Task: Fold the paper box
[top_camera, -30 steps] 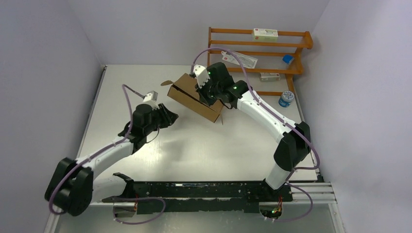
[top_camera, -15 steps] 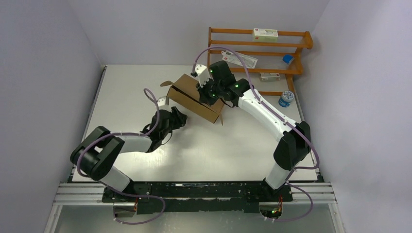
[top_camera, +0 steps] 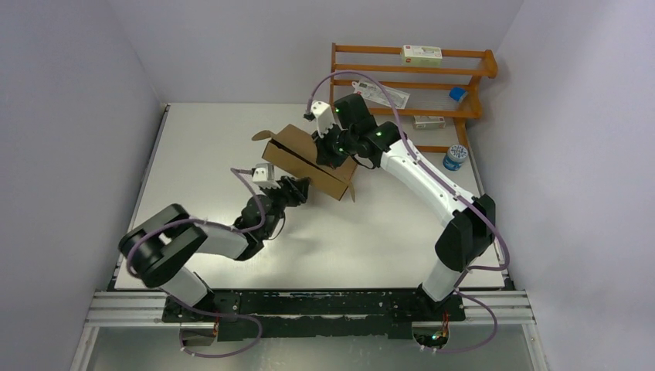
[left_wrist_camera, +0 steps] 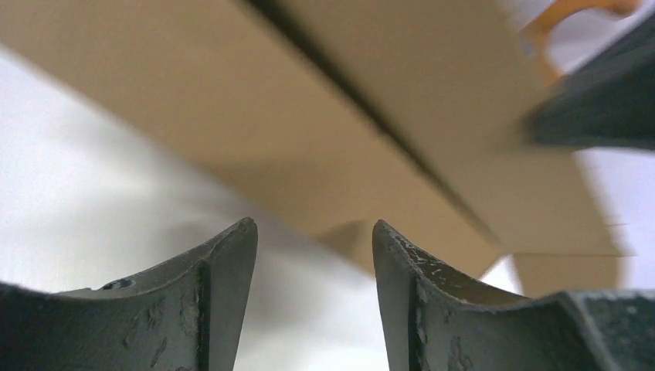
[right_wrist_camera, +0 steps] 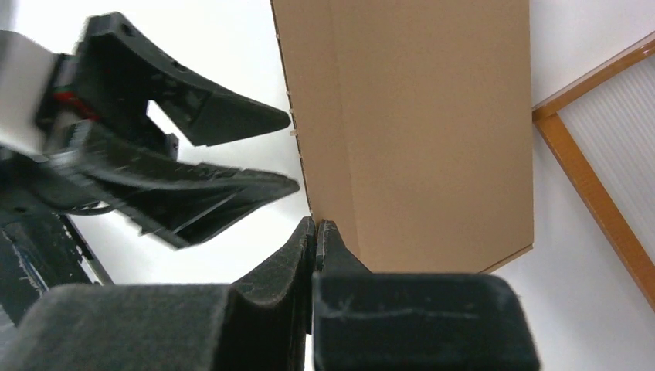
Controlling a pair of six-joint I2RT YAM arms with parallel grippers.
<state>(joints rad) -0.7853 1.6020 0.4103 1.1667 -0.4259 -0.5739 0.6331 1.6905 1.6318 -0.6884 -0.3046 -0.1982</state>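
Your left claw point(top_camera: 297, 188) has swung in close beside the box point(top_camera: 297, 158), jaws apart and empty; your right claw point(top_camera: 327, 148) pinches the box's edge.

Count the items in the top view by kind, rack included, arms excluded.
paper box: 1
white packages: 3
blue items: 2
wooden rack: 1
Total: 7

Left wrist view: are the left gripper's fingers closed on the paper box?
No, the left gripper stands open, gripping nothing, and the paper box lies just ahead of its fingertips.
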